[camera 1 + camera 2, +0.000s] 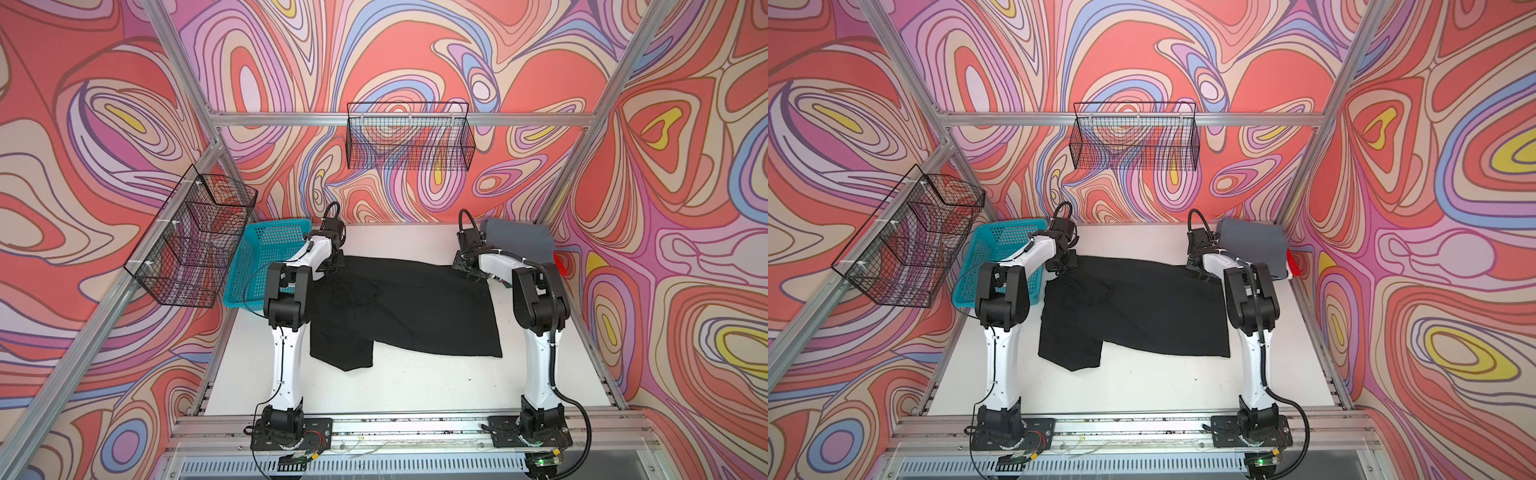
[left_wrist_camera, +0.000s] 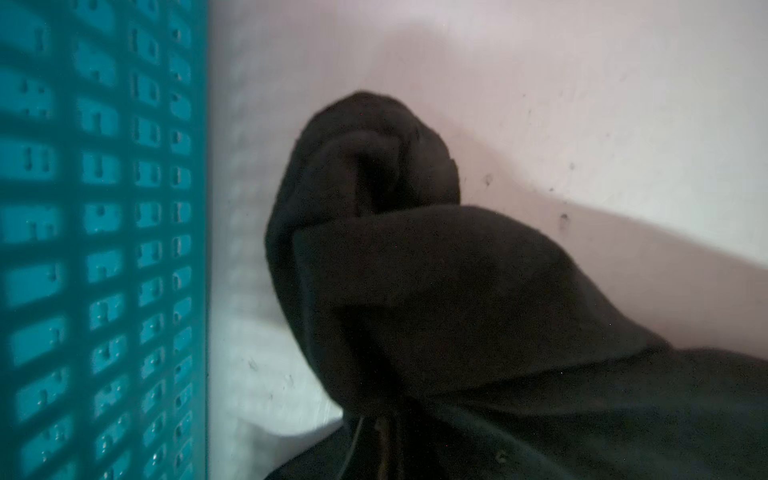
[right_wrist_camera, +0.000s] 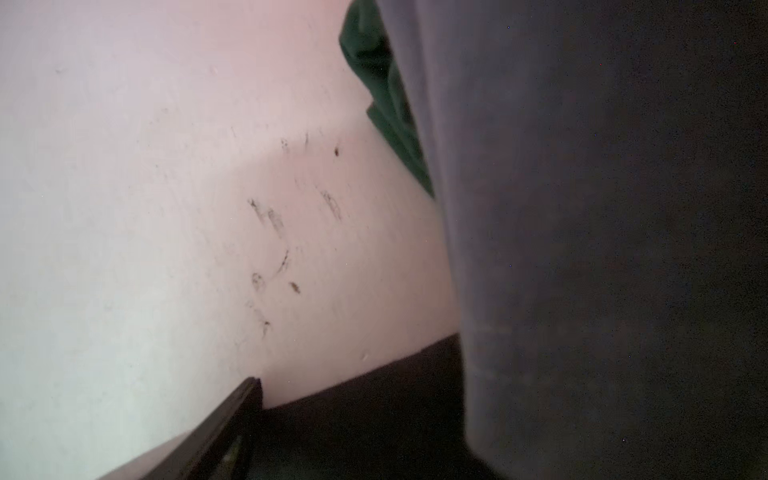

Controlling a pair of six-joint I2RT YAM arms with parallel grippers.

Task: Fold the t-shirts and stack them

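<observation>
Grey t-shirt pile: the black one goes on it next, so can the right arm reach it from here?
Probably yes: the right tool sits right beside the grey t-shirt, with nothing between them, and grey cloth fills much of its wrist view.

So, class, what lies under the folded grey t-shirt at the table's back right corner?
A dark green cloth peeks out at the edge of the grey t-shirt, and a red edge pokes out at its side. Everything else below is covered.

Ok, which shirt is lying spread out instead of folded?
The black shirt, spread across the middle of the table; the grey shirt sits folded in the far right corner.
</observation>
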